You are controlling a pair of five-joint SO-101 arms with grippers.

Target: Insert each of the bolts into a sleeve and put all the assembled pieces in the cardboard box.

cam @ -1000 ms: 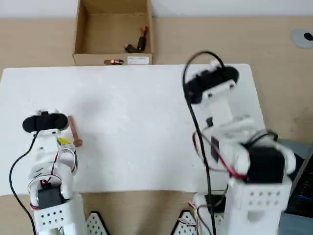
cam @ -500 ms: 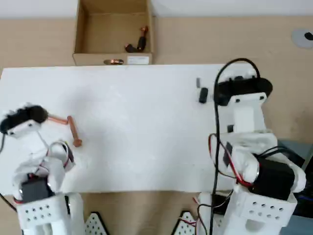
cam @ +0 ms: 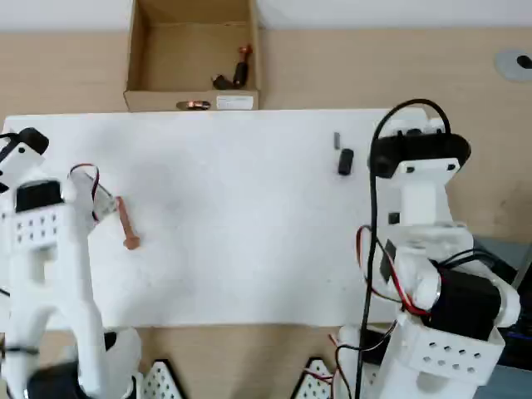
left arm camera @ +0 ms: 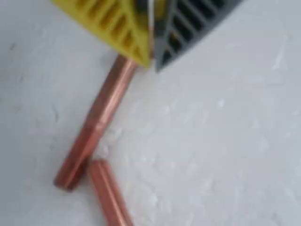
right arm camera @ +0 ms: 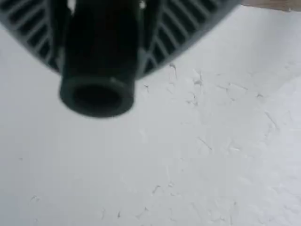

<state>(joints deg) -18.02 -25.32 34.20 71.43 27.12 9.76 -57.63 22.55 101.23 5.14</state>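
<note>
Right end effector (right arm camera: 101, 28) clamps a black sleeve (right arm camera: 96, 80); wrist poised above mat (right arm camera: 211, 150).

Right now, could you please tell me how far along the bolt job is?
Done: an assembled piece lies in the box. In hand: the right tool holds a sleeve; the left tool sits at the end of a bolt. Left: that bolt and a second bolt beside it are bare on the mat. A copper piece lies inside the box by its front.

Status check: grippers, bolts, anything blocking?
Left gripper shut, tips at end of copper metal bolt. Right gripper shut on black tubular sleeve. Second copper bolt close beside the first.
</note>
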